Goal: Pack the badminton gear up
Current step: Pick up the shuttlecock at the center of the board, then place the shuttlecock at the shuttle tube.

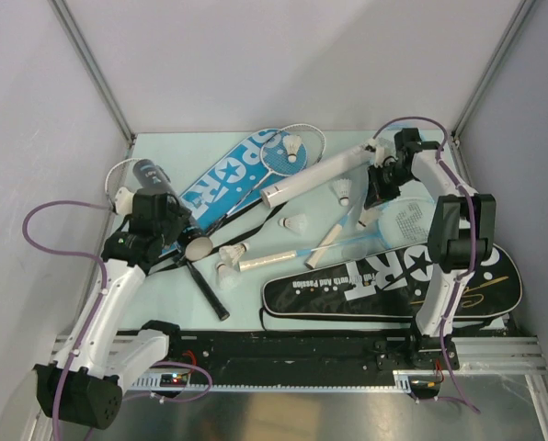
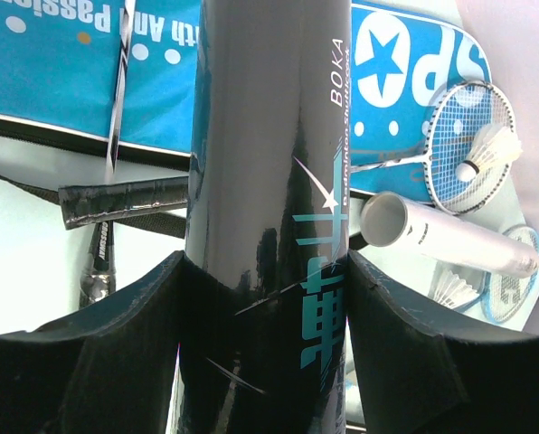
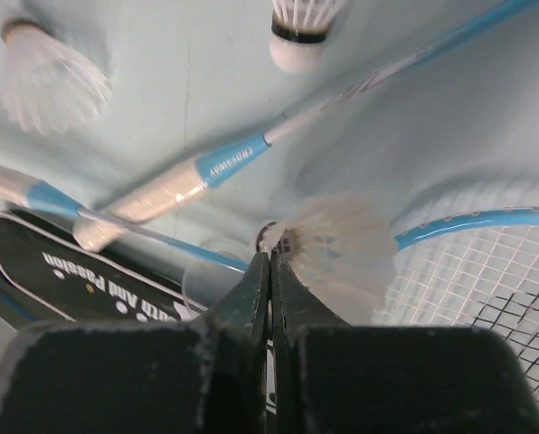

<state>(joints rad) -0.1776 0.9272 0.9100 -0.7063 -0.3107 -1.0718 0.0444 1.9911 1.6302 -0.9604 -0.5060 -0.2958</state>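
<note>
Clamping the glossy black cylindrical tube (image 2: 260, 136), the left gripper (image 2: 265, 280) stood wide; the right gripper (image 3: 269, 264) was pressed together beside a white feather shuttlecock (image 3: 342, 249).

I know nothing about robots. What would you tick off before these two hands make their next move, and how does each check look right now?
1. Left hand has the black tube between both pads: ok.
2. Right hand is fully closed: ok.
3. The shuttlecock at its tips is really pinched, not just touching: cannot tell.
4. White tube has an open mouth: ok.
5. Black tube's open end is turned toward the right hand: cannot tell.
6. All gear is packed: not ok, loose shuttlecocks lie about.
</note>
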